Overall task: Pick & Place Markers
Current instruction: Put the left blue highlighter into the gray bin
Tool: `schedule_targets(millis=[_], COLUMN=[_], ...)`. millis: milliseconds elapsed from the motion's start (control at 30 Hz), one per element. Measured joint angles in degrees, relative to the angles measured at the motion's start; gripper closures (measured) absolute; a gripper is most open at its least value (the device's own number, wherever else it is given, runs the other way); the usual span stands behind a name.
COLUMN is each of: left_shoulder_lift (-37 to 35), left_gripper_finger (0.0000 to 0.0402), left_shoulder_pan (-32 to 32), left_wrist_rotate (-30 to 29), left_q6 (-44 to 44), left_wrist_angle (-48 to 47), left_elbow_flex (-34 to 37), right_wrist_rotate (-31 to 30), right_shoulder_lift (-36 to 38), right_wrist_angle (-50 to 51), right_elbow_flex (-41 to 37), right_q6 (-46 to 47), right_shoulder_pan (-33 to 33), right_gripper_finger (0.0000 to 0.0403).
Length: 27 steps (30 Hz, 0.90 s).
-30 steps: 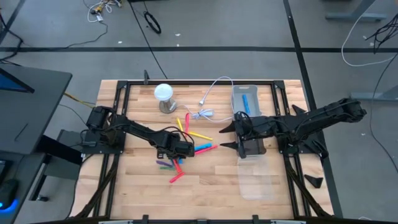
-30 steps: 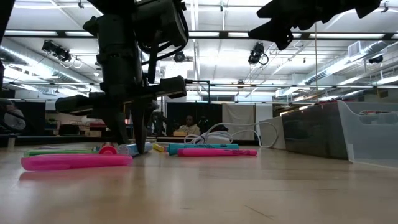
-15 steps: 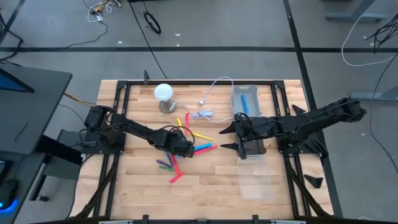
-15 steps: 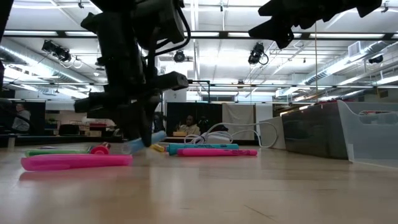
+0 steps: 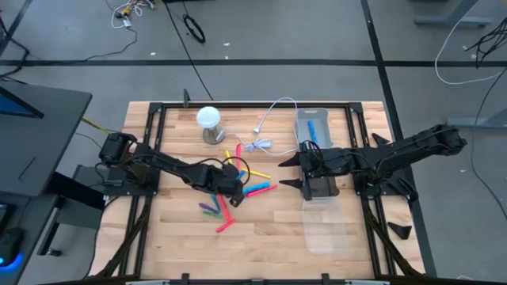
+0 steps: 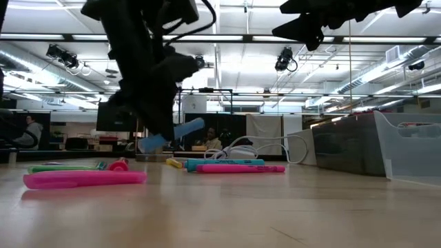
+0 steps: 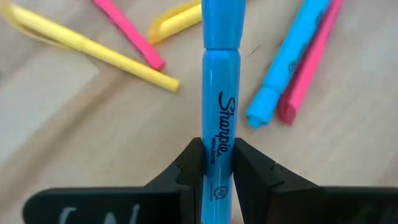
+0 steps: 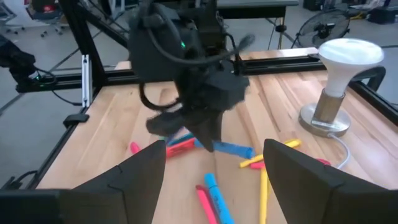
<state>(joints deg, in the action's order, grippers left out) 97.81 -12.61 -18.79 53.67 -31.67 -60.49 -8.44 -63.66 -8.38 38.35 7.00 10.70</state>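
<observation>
My left gripper hangs over the table's middle, shut on a blue marker, which shows lifted in the low view. Below and around it lie loose markers: yellow ones, a blue and pink pair, green and purple ones and red ones, all flat on the wood. My right gripper waits open beside a clear bin that holds one blue marker. My left gripper pinches the blue marker's barrel between its two fingers, near one end, by the printed lettering. The fingers slant down from above. The marker sticks out ahead of them, lifted clear of the table and tilted, one end higher.
A white bulb lamp stands at the far left of the centre, with a white cable running from it. A second clear container lies near the front right. A black frame borders the table.
My left gripper has risen from the table and rolled about its own pointing line, staying shut. The blue marker has come up with it: it lay among the others on the wood and now hangs clear and tilted.
</observation>
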Motion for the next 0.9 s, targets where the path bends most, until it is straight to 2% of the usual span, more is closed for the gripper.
schedule_targets(millis=[300,600,733,900], left_shoulder_lift=[-3.8,-11.0,-15.9,-22.6], left_gripper_finger=[0.0335,0.0336,0.0336,0.0336], left_shoulder_pan=[-1.8,-5.4,-6.3,-6.8], left_wrist_rotate=[-4.3,-11.3,-12.2,-11.8], left_q6=[-18.1,-36.8,-42.3,-45.3], left_wrist_angle=[1.8,11.1,20.0,32.4], left_elbow_flex=[0.0,0.2,3.1,10.9], right_wrist_rotate=[-0.1,-0.1,-0.1,-0.2], right_shoulder_lift=[0.0,0.0,0.0,0.0], right_wrist_angle=[-0.9,-5.2,-7.3,-10.4], right_elbow_flex=[0.0,0.0,0.0,0.0], right_q6=[0.0,-0.5,-1.7,-2.1], right_shoulder_pan=[0.0,0.0,-0.2,-0.3], right_gripper_finger=[0.0131,0.0131,0.0131,0.0131])
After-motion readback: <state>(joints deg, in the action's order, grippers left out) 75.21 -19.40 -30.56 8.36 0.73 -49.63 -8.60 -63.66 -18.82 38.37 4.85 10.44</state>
